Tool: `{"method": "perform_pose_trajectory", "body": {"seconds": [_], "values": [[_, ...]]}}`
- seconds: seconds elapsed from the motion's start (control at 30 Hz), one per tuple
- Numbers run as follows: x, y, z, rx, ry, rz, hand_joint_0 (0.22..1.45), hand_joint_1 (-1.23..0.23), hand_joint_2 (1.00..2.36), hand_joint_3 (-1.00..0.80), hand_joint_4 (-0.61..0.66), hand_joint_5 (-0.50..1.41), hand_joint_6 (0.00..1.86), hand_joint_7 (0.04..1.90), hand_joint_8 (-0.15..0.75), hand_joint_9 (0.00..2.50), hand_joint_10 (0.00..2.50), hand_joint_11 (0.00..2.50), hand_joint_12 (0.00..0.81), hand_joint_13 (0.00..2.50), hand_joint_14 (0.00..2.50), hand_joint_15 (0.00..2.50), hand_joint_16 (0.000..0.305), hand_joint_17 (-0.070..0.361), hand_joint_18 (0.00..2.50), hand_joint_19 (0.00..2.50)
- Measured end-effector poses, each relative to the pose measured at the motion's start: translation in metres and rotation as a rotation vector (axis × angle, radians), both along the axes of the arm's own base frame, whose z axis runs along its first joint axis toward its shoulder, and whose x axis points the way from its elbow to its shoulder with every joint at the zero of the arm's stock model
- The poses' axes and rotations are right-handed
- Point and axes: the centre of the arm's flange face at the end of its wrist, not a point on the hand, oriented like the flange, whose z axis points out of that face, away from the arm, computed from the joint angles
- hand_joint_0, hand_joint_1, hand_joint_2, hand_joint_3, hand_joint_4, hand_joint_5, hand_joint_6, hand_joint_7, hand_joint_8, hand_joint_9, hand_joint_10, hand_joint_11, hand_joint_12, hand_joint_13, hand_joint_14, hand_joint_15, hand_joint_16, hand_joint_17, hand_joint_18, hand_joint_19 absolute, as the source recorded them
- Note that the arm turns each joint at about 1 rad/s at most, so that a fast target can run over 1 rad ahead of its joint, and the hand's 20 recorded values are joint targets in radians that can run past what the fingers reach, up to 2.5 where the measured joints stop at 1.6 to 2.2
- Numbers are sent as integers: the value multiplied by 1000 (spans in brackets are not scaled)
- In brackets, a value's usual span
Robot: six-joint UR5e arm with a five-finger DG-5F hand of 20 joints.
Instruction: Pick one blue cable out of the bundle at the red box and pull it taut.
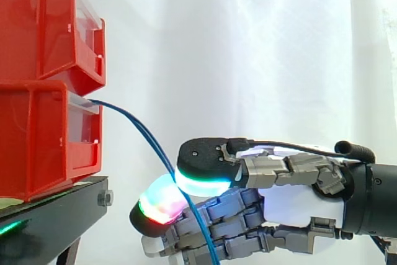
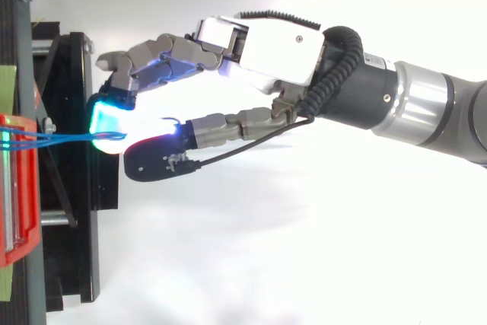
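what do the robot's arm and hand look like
The hand has a white shell over the palm, grey metal fingers and thick black-backed pads glowing cyan, green and red. The arm is a round tube, black then silver.

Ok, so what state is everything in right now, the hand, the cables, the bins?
Hand: shut, pads pinching the cables.
Cables: come out of the lower bin, slope down to the hand in a slight curve, not fully taut; hang loose below it.
Lower bin: upright on the stand.
Upper bin: stacked on the lower bin.
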Motion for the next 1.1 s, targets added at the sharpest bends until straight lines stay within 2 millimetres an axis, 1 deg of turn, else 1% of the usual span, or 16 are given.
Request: {"method": "perform_pose_trajectory", "body": {"seconds": [0.13, 0.27, 0.33, 0.4, 0.47, 0.53, 0.6, 0.63, 0.7, 0.73, 0.8, 0.87, 0.97, 1.1], "values": [[0, 0, 0, 3, 4, 0, 605, -764, 1009, 25, 136, -159, 895, 831, 388, 645, 5, 383, 397, 371, 3, 104, 64, 145, 391, 108], [-1, 0, 0, 11, 4, 2, 612, -787, 1006, 73, 73, -150, 899, 857, 399, 684, 5, 397, 398, 421, 4, 114, 65, 146, 445, 116], [-1, 0, 3, 16, 2, 3, 613, -792, 1005, 83, 61, -147, 899, 864, 401, 698, 5, 396, 399, 439, 4, 118, 65, 146, 458, 113], [-2, 1, 8, 19, 5, 5, 620, -803, 1004, 109, 5, -142, 901, 880, 404, 733, 5, 406, 399, 469, 4, 128, 64, 144, 497, 117], [-4, 2, 13, 19, 15, 6, 623, -806, 1003, 112, 0, -141, 902, 889, 404, 742, 5, 412, 398, 477, 4, 132, 64, 145, 508, 120], [-7, 3, 18, 18, 35, 8, 616, -798, 1001, 94, 34, -143, 903, 868, 408, 747, 5, 413, 402, 467, 5, 132, 66, 148, 520, 135], [-10, 3, 22, 17, 57, 10, 598, -787, 1002, 19, 109, -148, 894, 862, 403, 727, 5, 405, 405, 443, 5, 136, 66, 148, 481, 143], [-12, 3, 24, 16, 66, 10, 592, -781, 1005, 7, 116, -149, 891, 871, 401, 722, 5, 403, 402, 435, 4, 136, 66, 147, 469, 146], [-14, 4, 27, 14, 85, 12, 577, -762, 1011, -80, 154, -152, 882, 875, 393, 696, 8, 384, 394, 405, 4, 134, 63, 142, 425, 154], [-16, 4, 29, 14, 94, 12, 576, -759, 1011, -96, 157, -153, 880, 879, 390, 694, 6, 386, 391, 399, 5, 136, 63, 141, 420, 156], [-18, 5, 31, 15, 104, 13, 561, -728, 1015, -190, 146, -156, 875, 861, 361, 665, 7, 382, 364, 367, 6, 143, 56, 127, 367, 185], [-19, 5, 33, 17, 112, 14, 557, -721, 1015, -220, 141, -156, 869, 872, 351, 653, 9, 380, 354, 357, 5, 139, 54, 122, 344, 194], [-20, 6, 33, 21, 116, 15, 549, -715, 1012, -301, 147, -154, 857, 878, 353, 651, 7, 373, 357, 354, 5, 141, 55, 123, 345, 192], [-20, 6, 34, 24, 117, 15, 546, -716, 1010, -346, 150, -153, 853, 885, 357, 651, 7, 367, 356, 354, 5, 141, 55, 123, 346, 195]]}}
